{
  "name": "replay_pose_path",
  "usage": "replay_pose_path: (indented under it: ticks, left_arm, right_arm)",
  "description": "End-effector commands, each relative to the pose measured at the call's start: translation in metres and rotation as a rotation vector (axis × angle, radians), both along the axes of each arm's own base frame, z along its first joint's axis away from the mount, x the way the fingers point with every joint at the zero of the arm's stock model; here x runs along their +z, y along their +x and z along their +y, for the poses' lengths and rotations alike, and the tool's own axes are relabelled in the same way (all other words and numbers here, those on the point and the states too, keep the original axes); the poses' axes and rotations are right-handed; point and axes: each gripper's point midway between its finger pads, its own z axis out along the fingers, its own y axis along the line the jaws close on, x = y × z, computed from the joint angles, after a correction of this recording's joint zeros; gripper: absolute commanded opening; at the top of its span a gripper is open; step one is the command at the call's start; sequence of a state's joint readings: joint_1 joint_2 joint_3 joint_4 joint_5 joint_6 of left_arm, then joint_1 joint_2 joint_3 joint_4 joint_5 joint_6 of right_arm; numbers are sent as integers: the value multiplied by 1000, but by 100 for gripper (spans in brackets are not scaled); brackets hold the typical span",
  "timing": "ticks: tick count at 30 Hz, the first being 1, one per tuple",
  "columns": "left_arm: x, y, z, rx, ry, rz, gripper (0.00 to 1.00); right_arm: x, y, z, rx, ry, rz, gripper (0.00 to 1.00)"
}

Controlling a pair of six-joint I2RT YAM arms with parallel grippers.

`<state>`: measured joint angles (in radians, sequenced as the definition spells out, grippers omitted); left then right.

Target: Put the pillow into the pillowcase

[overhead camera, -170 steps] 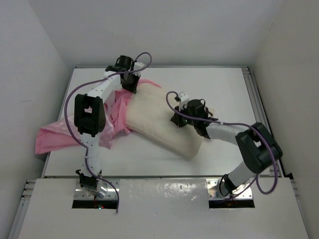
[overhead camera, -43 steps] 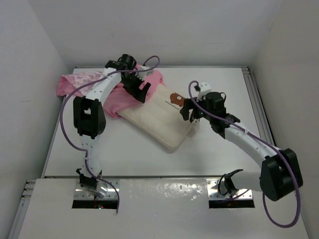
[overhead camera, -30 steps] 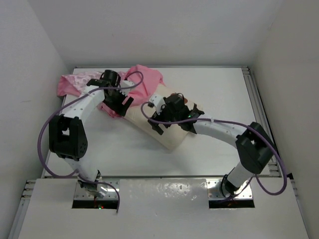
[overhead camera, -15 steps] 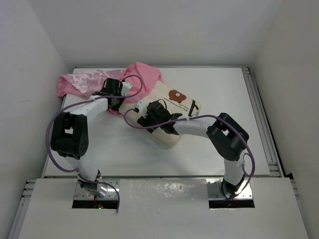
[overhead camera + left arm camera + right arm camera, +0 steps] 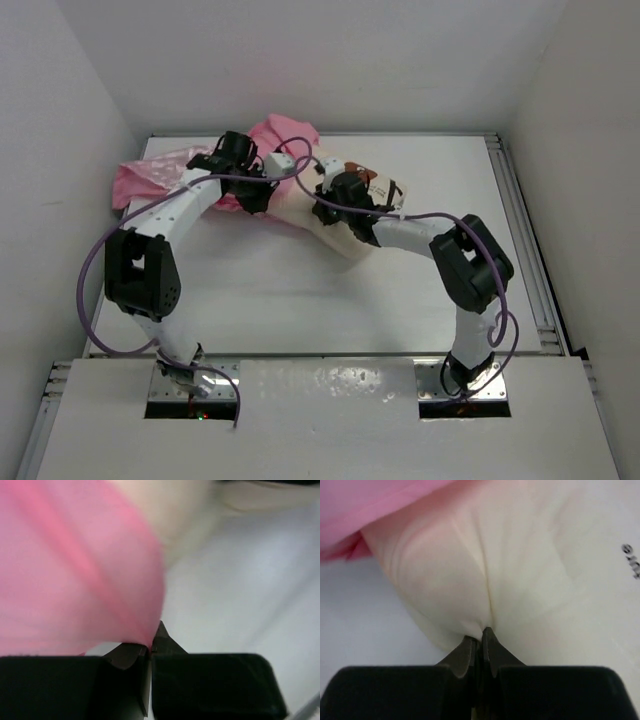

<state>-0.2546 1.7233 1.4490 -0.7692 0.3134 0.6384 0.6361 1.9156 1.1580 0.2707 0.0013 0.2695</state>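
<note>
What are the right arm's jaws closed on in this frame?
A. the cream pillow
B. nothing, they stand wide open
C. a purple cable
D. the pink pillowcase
A: in the right wrist view the right gripper has its jaws shut on a puckered fold of the cream pillow, while the pink pillowcase lies up and to the left, outside the grip.

We see the overhead view brightly and evenly lit from above, sharp throughout, with only soft, faint shadows on the white table (image 5: 400, 300) and a patchy sheen on the near ledge (image 5: 330, 390). In the left wrist view we find the pink pillowcase (image 5: 65, 570) smeared and out of focus, close to the lens. In the right wrist view the cream pillow (image 5: 485, 565) looks soft-edged, its folds gently shaded.
</note>
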Motion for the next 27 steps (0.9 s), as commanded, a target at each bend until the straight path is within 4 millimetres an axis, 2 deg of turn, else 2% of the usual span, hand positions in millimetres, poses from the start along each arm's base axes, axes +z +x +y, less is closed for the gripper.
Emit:
replay_pose_path:
  ticks: [1, 2, 4, 5, 7, 9, 11, 12, 14, 16, 17, 18, 19, 20, 21, 22, 23, 24, 25, 26, 27]
  left_arm:
    - [34, -61, -61, -309, -208, 133, 0]
    - [41, -64, -65, -338, -217, 134, 0]
    - [53, -70, -81, -393, -271, 130, 0]
    - [62, -69, -86, -411, -292, 111, 0]
    - [70, -71, -95, -446, -342, 103, 0]
    - [69, -67, -98, -449, -351, 89, 0]
    - [64, -57, -96, -420, -345, 64, 0]
    - [52, -57, -94, -395, -339, 86, 0]
    - [48, -50, -93, -360, -349, 79, 0]
    - [51, -55, -97, -372, -374, 94, 0]
    - [52, -56, -96, -371, -374, 100, 6]
    - [56, -55, -95, -371, -365, 91, 32]
    - [56, -60, -90, -373, -350, 108, 47]
    - [58, -60, -84, -370, -339, 108, 64]
    - [64, -59, -81, -373, -336, 99, 69]
    - [67, -56, -72, -353, -333, 99, 73]
    - [72, -50, -70, -328, -340, 85, 79]
    - [74, -40, -65, -279, -324, 63, 82]
    - [84, -16, -64, -187, -339, 7, 85]
    - [84, -1, -61, -131, -330, -24, 86]
    - [79, 22, -47, -9, -258, -73, 88]
  right_arm:
    - [127, 47, -2, -189, 366, -210, 0]
    - [140, 52, -5, -213, 401, -239, 0]
    - [151, 55, -8, -257, 451, -248, 0]
    - [156, 52, -2, -251, 482, -251, 0]
    - [152, 47, 5, -237, 487, -251, 0]
    - [148, 37, 15, -215, 494, -236, 0]
    - [136, 27, 26, -173, 504, -203, 0]
    - [129, 24, 30, -156, 496, -186, 0]
    - [99, 11, 41, -96, 461, -116, 0]
    - [67, -6, 43, -36, 449, -25, 3]
    - [60, -13, 41, -9, 454, 5, 48]
    - [57, -18, 37, 13, 465, 26, 70]
    - [39, -25, 20, -4, 466, 82, 90]
    - [52, -24, 6, -25, 484, 60, 99]
    - [55, -22, -6, -49, 490, 52, 99]
    - [50, -16, -30, -112, 475, 44, 99]
    - [66, -12, -42, -136, 481, 2, 99]
    - [70, -6, -53, -170, 458, -6, 99]
    - [72, 6, -70, -228, 413, -37, 99]
    - [79, 13, -77, -252, 382, -49, 99]
    - [82, 23, -82, -280, 336, -27, 99]
